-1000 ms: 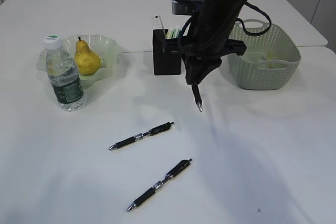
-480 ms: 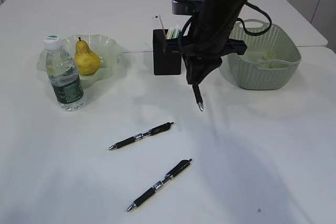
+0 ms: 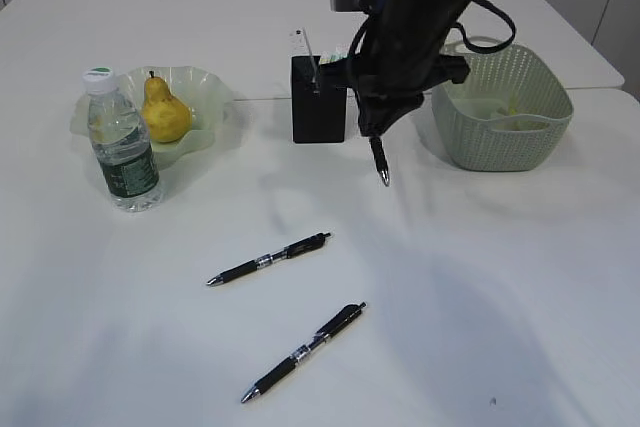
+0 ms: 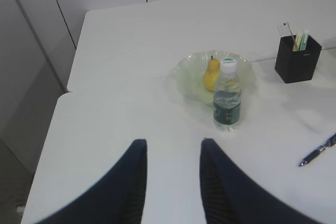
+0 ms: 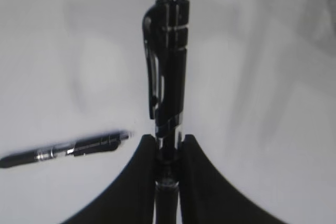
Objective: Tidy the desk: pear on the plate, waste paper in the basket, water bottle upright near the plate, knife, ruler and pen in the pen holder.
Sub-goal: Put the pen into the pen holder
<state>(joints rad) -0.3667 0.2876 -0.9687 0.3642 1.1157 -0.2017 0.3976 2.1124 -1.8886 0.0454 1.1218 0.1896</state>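
My right gripper (image 3: pixel 378 130) is shut on a black pen (image 3: pixel 379 163) that hangs tip down above the table, just right of the black pen holder (image 3: pixel 318 112); the wrist view shows the pen (image 5: pixel 167 82) clamped between the jaws (image 5: pixel 168 142). The clear ruler (image 3: pixel 311 50) stands in the holder. Two more black pens lie on the table, one (image 3: pixel 270 258) in the middle and one (image 3: pixel 304 351) nearer the front. The yellow pear (image 3: pixel 165 111) sits on the pale green plate (image 3: pixel 205 87). The water bottle (image 3: pixel 121 143) stands upright beside it. My left gripper (image 4: pixel 172 145) is open and empty.
The sage-green basket (image 3: pixel 500 107) stands at the right with yellow and white paper scraps (image 3: pixel 508 107) inside. The right arm (image 3: pixel 430 7) reaches over the space between holder and basket. A table seam runs behind the holder.
My right gripper has moved the held pen slightly toward the back of the table. Nothing else has moved.
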